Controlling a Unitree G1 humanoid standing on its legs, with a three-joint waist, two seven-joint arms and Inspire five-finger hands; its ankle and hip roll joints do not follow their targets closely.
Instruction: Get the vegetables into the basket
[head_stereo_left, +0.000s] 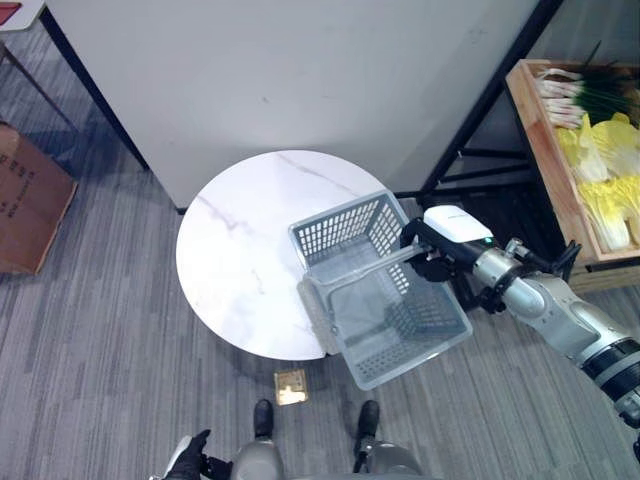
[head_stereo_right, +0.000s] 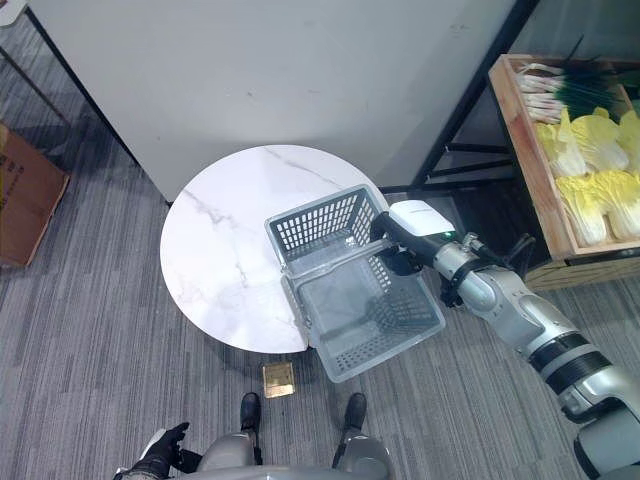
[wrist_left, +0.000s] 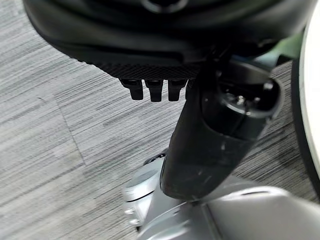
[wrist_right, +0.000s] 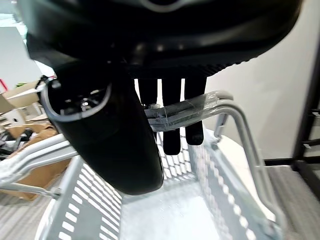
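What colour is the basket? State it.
Light grey, with slotted walls; the basket shows best in the left eye view.

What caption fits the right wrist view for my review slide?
Right hand with fingers hooked under the handle of the empty grey basket, beside a white wall.

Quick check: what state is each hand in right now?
Left hand: low by the robot's side, fingers open, holding nothing.
Right hand: fingers hooked over the handle of the grey plastic basket, holding it.

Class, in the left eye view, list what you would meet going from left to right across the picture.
Cardboard box → round marble table → grey basket → right hand → wooden crate of vegetables.
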